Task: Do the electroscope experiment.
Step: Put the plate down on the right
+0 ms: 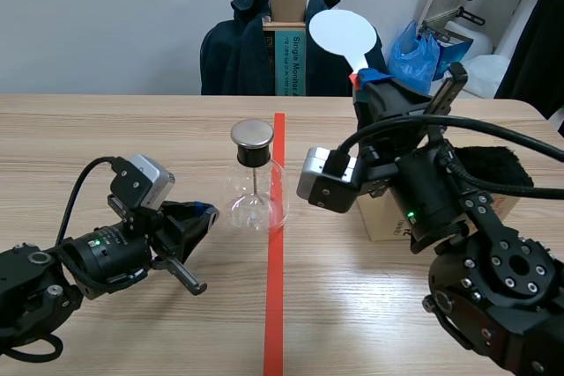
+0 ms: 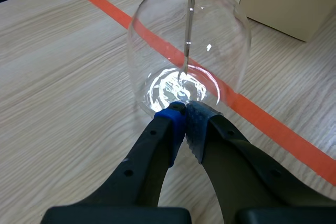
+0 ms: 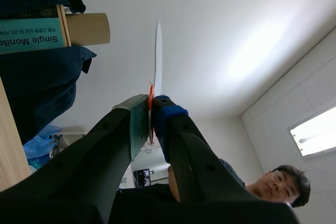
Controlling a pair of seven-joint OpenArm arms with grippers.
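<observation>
Electroscope (image 1: 256, 184), a glass flask with a metal cap (image 1: 252, 134) and a rod down the middle, stands upright on the bench (image 1: 106, 129). It is just on the left arm's side of the orange tape line (image 1: 275, 305). The left jaws are clenched on nothing, pads (image 2: 170, 124) meeting, tips right at the flask's base. They look to be touching the glass, can't be sure. The right jaws are up high, well above the bench, grasping the orange handle (image 3: 150, 98) of a white paddle (image 1: 342, 33), disc end up. Paddle and cap are well apart. A cardboard box (image 1: 381, 217) sits behind the right arm with a black cloth (image 1: 493, 165) on top.

Step, as I judge it: the paddle is in hand but held clear of the electroscope. Whether it has been rubbed on the cloth can't be told.

The next move calls for carrying the paddle away to the right, clear of the cap, while the left jaws open and draw back. It should go slowly, since the flask is light glass and a bump could tip it. The left jaws at the base are not bracing it.
</observation>
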